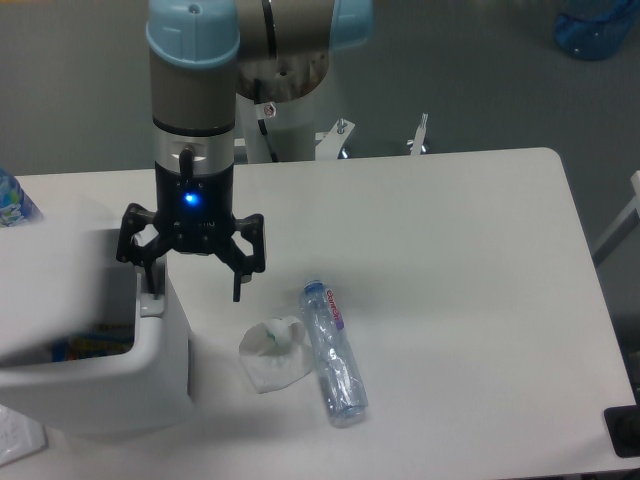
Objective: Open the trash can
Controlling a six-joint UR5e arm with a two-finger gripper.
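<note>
Your gripper (194,282) hangs released, fingers spread, one fingertip at the trash can (95,375) rim. Its lid stands raised, blurred.

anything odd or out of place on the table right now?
Nothing damaged or spilled. The trash can is open, its lid a motion-blurred smear, with colourful items visible inside. The gripper is spread, one finger at the bin's rim. A clear bottle lies on its side beside crumpled paper.
</note>
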